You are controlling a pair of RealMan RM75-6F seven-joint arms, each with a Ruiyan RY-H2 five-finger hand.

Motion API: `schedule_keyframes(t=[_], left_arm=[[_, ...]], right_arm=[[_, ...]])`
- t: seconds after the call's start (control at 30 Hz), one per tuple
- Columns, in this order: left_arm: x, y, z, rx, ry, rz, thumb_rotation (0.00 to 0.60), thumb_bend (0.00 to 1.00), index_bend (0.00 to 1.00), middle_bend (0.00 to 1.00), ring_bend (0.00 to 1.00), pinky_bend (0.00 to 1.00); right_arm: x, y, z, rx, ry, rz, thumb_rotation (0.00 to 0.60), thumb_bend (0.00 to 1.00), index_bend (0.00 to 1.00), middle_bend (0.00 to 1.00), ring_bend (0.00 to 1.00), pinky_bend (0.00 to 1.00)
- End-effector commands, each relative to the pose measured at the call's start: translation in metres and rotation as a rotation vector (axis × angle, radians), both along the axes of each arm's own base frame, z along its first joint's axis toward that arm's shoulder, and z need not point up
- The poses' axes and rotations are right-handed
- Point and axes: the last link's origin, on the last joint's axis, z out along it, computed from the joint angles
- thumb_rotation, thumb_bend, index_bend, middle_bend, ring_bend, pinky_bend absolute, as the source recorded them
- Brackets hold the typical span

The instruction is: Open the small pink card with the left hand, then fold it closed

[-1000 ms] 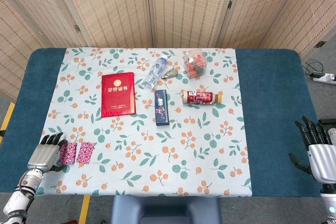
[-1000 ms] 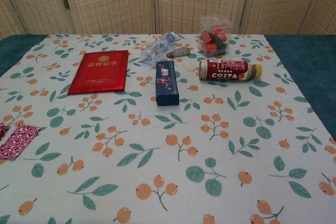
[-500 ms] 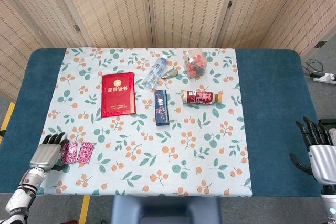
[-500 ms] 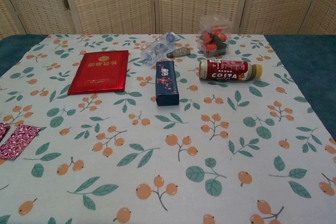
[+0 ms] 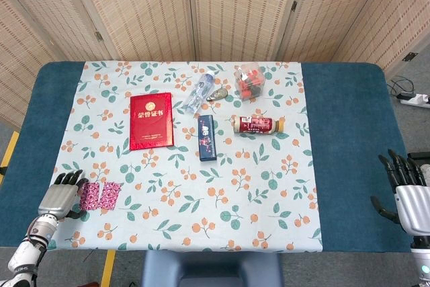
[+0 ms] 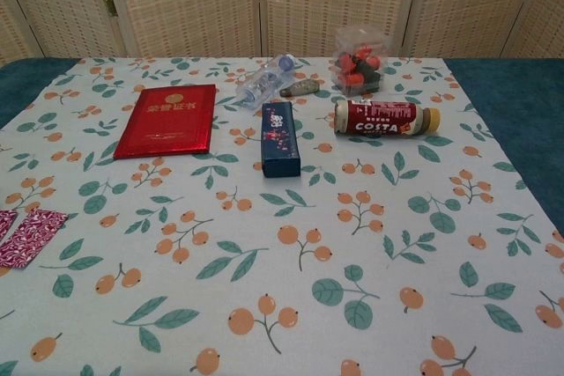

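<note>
The left hand point(image 5: 59, 196) sits at the near left corner of the table point(image 5: 349, 132), fingers loosely curled and holding nothing, its fingertips just beside the left panel of the small pink card point(image 5: 98, 195). That card lies open and flat on the floral tablecloth point(image 5: 201, 179), two patterned panels side by side with a pale crease between; the chest view catches only its right part at the frame edge. It looks like thin, light paper, stiff enough to hinge at the crease yet prone to slide on cloth, so the outer edge of one panel seems the place to lift. The right hand point(image 5: 405, 193) rests spread and empty at the far right
</note>
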Motion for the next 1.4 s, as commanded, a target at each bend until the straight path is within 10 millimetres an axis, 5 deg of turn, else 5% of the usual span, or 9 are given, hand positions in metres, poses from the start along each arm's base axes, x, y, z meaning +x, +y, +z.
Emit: schedule_keyframes(t=[0.03,0.47,1.4], left_arm=[[0.005,-0.001,0.002,0.004,-0.011,-0.008,0.536,0.28,0.17,0.00,0.00,0.00],[0.045,0.003,-0.020,-0.084,-0.013,-0.146,0.573,0.28,0.16,0.00,0.00,0.00],[0.044,0.011,-0.030,-0.129,0.031,-0.139,0.600,0.28,0.16,0.00,0.00,0.00]], right_arm=[[0.000,0.000,0.000,-0.001,0.000,0.000,0.600,0.32,0.00,0.00,0.00,0.00],[-0.004,0.002,0.002,-0.004,-0.004,-0.011,0.600,0.32,0.00,0.00,0.00,0.00],[-0.007,0.006,0.002,-0.012,-0.008,-0.022,0.600,0.32,0.00,0.00,0.00,0.00]])
